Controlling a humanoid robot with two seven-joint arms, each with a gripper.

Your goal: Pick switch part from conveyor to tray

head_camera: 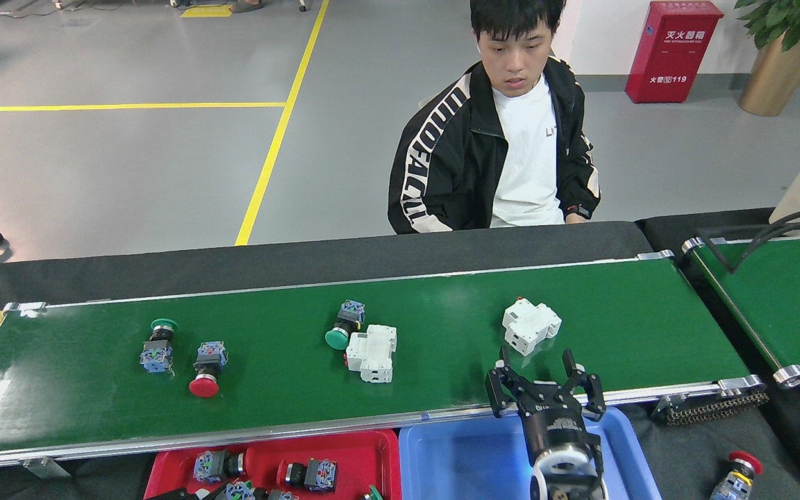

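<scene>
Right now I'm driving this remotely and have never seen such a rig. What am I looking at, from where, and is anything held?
This single view comes from the robot's own head, looking down and forward. The black claw at bottom centre is the right end effector, open and empty, just short of a white switch part on the green conveyor. Another white part, two green push-buttons and a red one also lie on the belt. Below are a red tray with buttons and a blue tray. A person sits across. The left end effector is mostly out of view.
</scene>
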